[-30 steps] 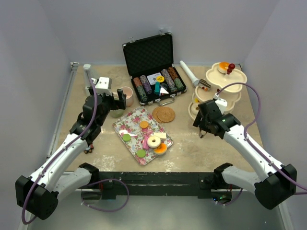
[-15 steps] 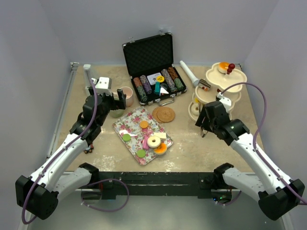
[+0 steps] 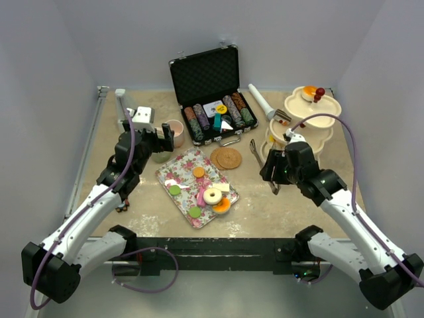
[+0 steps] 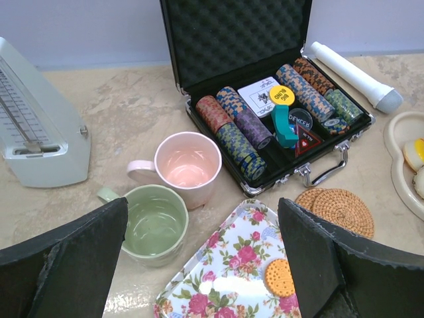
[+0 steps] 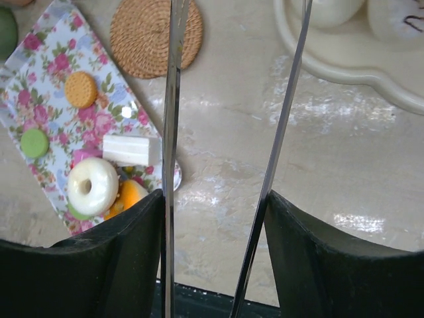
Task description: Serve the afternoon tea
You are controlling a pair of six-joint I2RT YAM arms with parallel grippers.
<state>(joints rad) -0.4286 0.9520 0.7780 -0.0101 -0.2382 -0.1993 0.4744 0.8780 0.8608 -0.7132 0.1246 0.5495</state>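
Observation:
My right gripper (image 5: 213,199) is shut on metal tongs (image 5: 173,99), whose two blades run forward between its fingers. In the top view the tongs (image 3: 255,149) hang over the table between the cream three-tier stand (image 3: 311,122) and the floral tray (image 3: 182,165). A white donut (image 5: 93,185), a white cake block (image 5: 131,150), an orange biscuit (image 5: 81,89) and a green macaron (image 5: 34,142) lie on the tray. My left gripper (image 4: 202,218) stands open above the tray's corner, near the green cup (image 4: 151,222) and the pink cup (image 4: 187,165).
An open black case of poker chips (image 3: 212,93) sits at the back. Woven coasters (image 3: 226,158) lie beside the tray. A white cylinder (image 3: 262,101) lies left of the stand. A white metronome (image 4: 33,126) stands at the far left.
My right arm has swung left, away from the stand, carrying the tongs toward the tray. The left arm has not moved.

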